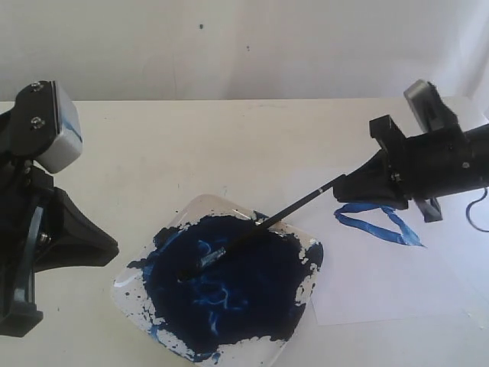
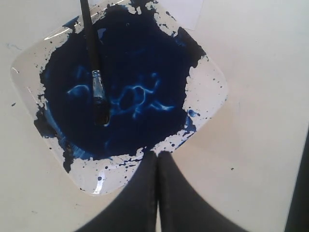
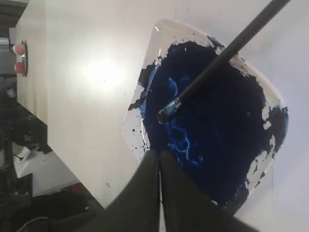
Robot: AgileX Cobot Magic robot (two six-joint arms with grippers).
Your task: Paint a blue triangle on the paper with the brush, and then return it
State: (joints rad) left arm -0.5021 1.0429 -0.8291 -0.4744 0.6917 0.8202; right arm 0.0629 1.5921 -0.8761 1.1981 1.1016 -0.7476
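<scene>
The brush [image 1: 260, 225] is found lying in the tray [image 2: 210, 92], ahead of and below the right tool [image 3: 155, 154]. Its bristles and silver ferrule are sunk in the paint puddle [image 1: 244, 283], and its black handle is propped over the rim toward that tool. The right tool's fingers are seen pressed together with nothing between them. In the exterior view the handle's end is lined up with their tips, and contact cannot be told. The left tool [image 2: 157, 157] is likewise pressed together and empty, with the tray just ahead of it. The blue triangle [image 1: 374, 229] is set on the paper [image 1: 382, 283], beneath the right tool.

The brush is judged light, stiff and thin, with a handle that is probably slick. It is best taken mid-handle, above the ferrule and clear of wet paint. The tray is nearly filled by the dark-blue puddle, which is streaked with paler blue, and splashes are scattered over its bare margin.
</scene>
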